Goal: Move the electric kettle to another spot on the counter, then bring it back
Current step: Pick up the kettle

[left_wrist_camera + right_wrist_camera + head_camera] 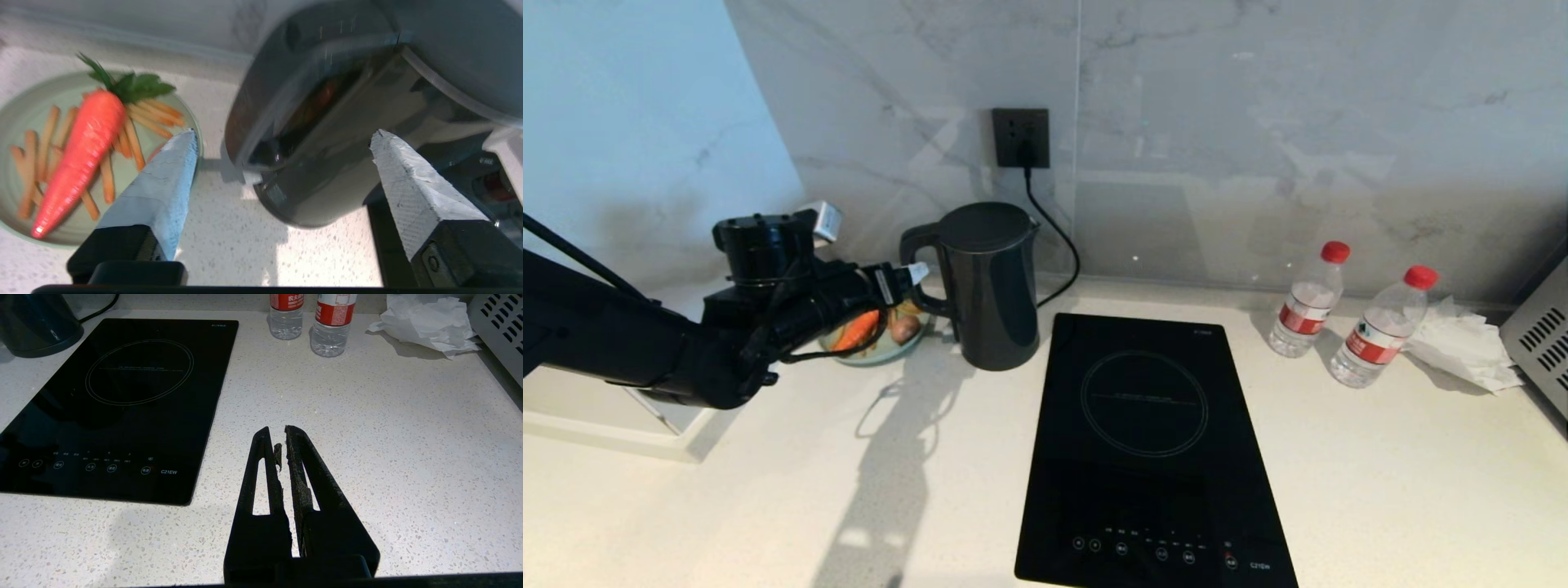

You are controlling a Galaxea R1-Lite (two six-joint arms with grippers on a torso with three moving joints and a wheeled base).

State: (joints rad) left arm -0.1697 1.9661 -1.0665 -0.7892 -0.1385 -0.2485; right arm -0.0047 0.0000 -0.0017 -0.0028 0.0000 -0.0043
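Head view: left end effector (pixel 913 276) hovers beside the loop handle of the tall glossy black electric kettle (pixel 994 286), upright on the off-white speckled surface (pixel 1380 474). Left wrist view: fingers (pixel 163 183) spread wide, holding nothing. Right wrist view: right end effector (pixel 281 435) closed, empty.

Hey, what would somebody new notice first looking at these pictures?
Probably the black kettle standing on the counter by the marble wall, with the left tool open beside its handle. Next the black hob in the middle, then a plate with a carrot left of the kettle.
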